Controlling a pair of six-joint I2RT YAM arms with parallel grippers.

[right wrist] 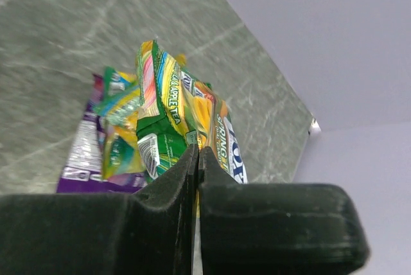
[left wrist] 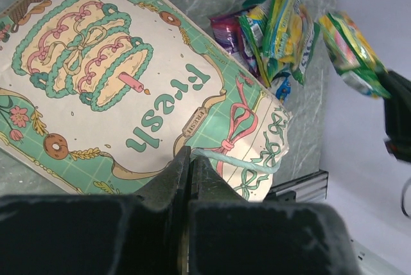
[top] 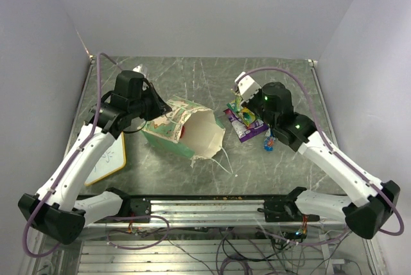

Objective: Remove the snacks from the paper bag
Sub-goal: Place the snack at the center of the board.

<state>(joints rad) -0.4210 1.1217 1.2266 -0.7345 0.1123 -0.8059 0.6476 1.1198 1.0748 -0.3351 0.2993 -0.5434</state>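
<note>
The paper bag (top: 186, 130) lies on its side mid-table, its open mouth facing the near right. In the left wrist view its cake print (left wrist: 115, 69) faces up. My left gripper (top: 166, 109) is shut on the bag's mint string handle (left wrist: 237, 162) at the bag's top edge. My right gripper (top: 237, 103) is shut on a yellow-green packet (right wrist: 176, 105) and holds it well above a small pile of snacks (top: 247, 126). The pile lies right of the bag's mouth and includes a purple packet (right wrist: 80, 153) and a blue one (top: 270, 143). The bag's inside shows in the top view.
A wood-framed whiteboard (top: 109, 159) lies at the left under my left arm. The metal rail (top: 205, 207) runs along the table's near edge. Grey walls close in the back and both sides.
</note>
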